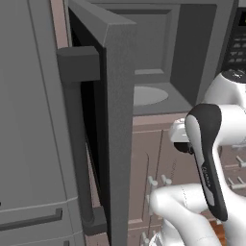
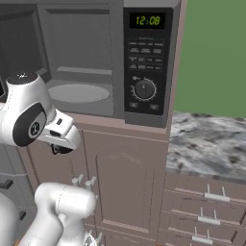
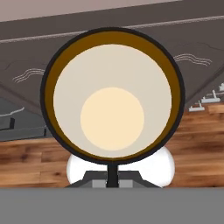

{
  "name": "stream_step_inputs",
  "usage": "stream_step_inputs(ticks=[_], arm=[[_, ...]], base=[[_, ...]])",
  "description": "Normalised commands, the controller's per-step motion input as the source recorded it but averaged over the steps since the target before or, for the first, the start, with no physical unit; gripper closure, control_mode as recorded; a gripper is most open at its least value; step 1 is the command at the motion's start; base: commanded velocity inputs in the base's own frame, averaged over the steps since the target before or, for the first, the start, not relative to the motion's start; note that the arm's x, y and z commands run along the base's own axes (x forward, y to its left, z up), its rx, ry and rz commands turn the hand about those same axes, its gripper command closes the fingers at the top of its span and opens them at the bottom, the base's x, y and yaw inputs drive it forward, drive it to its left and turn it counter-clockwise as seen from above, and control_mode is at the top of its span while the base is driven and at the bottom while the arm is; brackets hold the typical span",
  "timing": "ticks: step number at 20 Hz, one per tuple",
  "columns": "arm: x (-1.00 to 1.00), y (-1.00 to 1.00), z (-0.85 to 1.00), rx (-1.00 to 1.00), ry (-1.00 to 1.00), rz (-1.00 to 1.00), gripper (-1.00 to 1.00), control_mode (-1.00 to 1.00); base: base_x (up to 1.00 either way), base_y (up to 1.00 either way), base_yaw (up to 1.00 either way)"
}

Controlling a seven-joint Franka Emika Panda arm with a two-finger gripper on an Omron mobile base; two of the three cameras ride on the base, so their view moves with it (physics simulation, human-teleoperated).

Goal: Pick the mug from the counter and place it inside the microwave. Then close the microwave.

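I am holding the mug [image 3: 112, 98] closest of all: in the hand view I am looking straight down into its mouth, a dark rim around a pale interior, with my gripper [image 3: 112, 178] clamped shut on its handle at the bottom of the picture. The grip appears to be pinching the handle, though the fingers themselves are mostly hidden behind the cup. I am carrying it mouth toward the camera, over wooden floor and brown cabinet fronts [image 3: 26, 87], so it is off the counter [image 2: 206, 139] and not yet in the oven cavity.

Farther out, the microwave [image 2: 144, 62] is standing at the left end of the counter run. Its door [image 1: 108, 125] is swung wide toward me on the left, left open so I can pass the cup in. The round turntable [image 2: 79, 92] is lying bare on the cavity floor.

Count: one mug, one microwave, one door with one bar handle [image 1: 79, 144], one dial [image 2: 144, 89], one clock display [image 2: 147, 20]. In my judgement, the placing and the door closing are both outstanding.
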Motion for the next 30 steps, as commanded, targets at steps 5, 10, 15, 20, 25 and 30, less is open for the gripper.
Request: stream_step_inputs(ticks=[5,10,15,20,25,30], arm=[[0.0,0.0,0.0,0.0,0.0,0.0,1.0,1.0],[0.0,0.0,0.0,0.0,0.0,0.0,1.0,1.0],[0.0,0.0,0.0,0.0,0.0,0.0,1.0,1.0],[0.0,0.0,0.0,0.0,0.0,0.0,1.0,1.0],[-0.07,0.02,0.0,0.0,0.0,0.0,1.0,-1.0],[-0.4,0.1,0.0,-0.02,-0.03,0.01,1.0,-1.0]], base=[[0.0,0.0,0.0],[0.0,0.0,0.0],[0.0,0.0,0.0],[0.0,0.0,0.0],[0.0,0.0,0.0],[0.0,0.0,0.0]])
